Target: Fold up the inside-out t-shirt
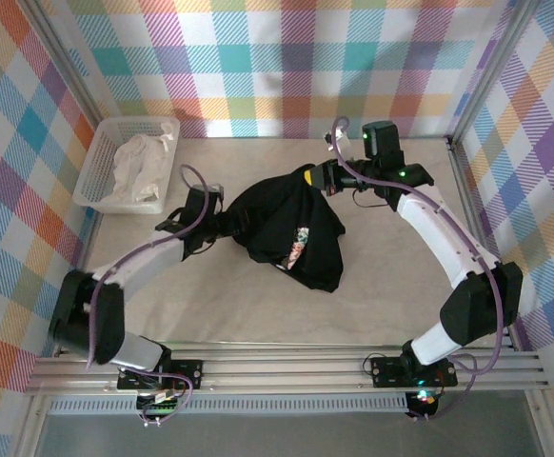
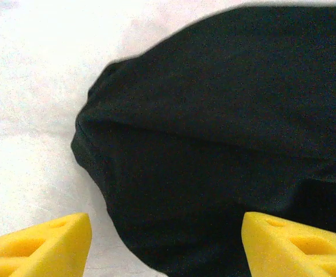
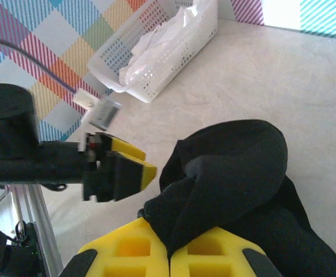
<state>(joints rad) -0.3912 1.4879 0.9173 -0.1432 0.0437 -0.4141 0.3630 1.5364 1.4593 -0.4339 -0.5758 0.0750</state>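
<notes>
Over the middle of the pale table (image 1: 210, 314), the black cloth t-shirt (image 1: 291, 233) hangs from my right gripper. My right gripper (image 3: 169, 245) pinches its far edge, fingers squeezed shut. My left gripper (image 1: 222, 222) sits at the shirt's left end, fingers wide apart, holding nothing. If I pull with just one side, I think the shirt drags and bunches up more.

Item, inside-out t-shirt (image 2: 214, 144): black fabric cut off at the top, right and bottom edges of the left wrist view; printed marking (image 1: 299, 240) too small to read from above. Item, left claw (image 2: 165, 222): yellow fingers cropped by the bottom edge. Item, right claw (image 3: 169, 245): pads cropped below, with the fabric edge pinched between them hidden.
</notes>
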